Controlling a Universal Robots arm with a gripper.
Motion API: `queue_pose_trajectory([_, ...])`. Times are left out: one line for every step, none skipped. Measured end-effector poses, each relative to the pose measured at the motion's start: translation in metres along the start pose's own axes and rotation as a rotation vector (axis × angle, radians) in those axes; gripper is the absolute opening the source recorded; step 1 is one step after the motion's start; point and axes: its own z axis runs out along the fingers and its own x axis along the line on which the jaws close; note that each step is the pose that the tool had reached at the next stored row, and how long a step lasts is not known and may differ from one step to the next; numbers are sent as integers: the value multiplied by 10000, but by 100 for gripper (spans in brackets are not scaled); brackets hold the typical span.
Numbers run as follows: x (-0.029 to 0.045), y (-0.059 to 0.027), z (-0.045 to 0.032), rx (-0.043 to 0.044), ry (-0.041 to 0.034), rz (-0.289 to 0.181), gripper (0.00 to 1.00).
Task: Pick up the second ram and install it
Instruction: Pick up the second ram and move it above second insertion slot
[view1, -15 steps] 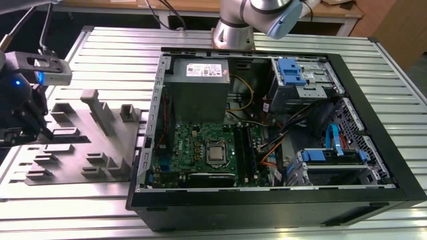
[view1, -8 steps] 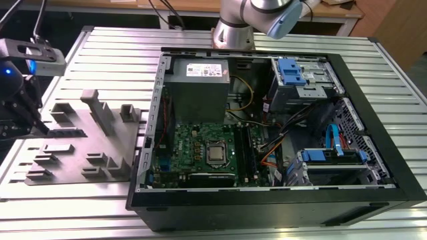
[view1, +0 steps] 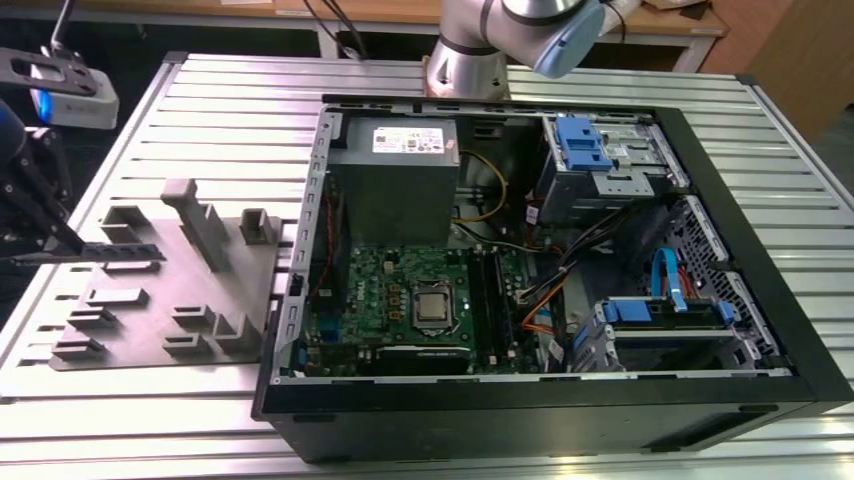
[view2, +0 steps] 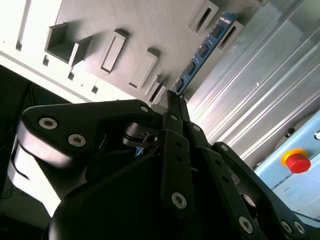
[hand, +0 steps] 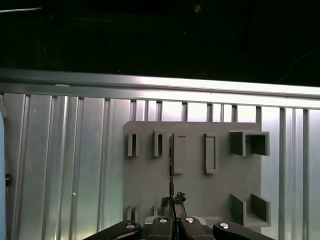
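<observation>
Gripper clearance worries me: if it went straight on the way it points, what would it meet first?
Probably the grey slotted holder, which lies ahead of the gripper in the first wrist view; the second ram it grips would touch first. Depth unclear.

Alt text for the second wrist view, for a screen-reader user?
The black tool is shut on one end of the second ram, a narrow blue stick reaching out over a grey slotted holder plate. Alongside are a ribbed metal table and a red button on a pale blue box.
</observation>
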Motion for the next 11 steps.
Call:
queue_pose_trajectory([-2, 2, -30, 1, -7, 0, 8])
queue_pose_trajectory([-3, 3, -59, 1, -13, -1, 8])
queue_pose_trajectory([-5, 4, -87, 2, -21, -1, 8])
queue_pose_trajectory([-7, 5, -115, 6, -28, -2, 8])
queue_pose_trajectory([-9, 7, -143, 6, -33, -1, 8])
queue_pose_trajectory([-11, 8, -171, 6, -41, -2, 8])
queue_pose_trajectory([-12, 9, -197, 9, -51, -3, 8])
queue_pose_trajectory([-14, 11, -225, 11, -62, -4, 8])
queue_pose_trajectory([-15, 12, -253, 11, -71, -4, 8])
queue_pose_trajectory([-17, 13, -280, 12, -78, -4, 8])
queue_pose_trajectory([-19, 15, -307, 14, -87, -5, 8])
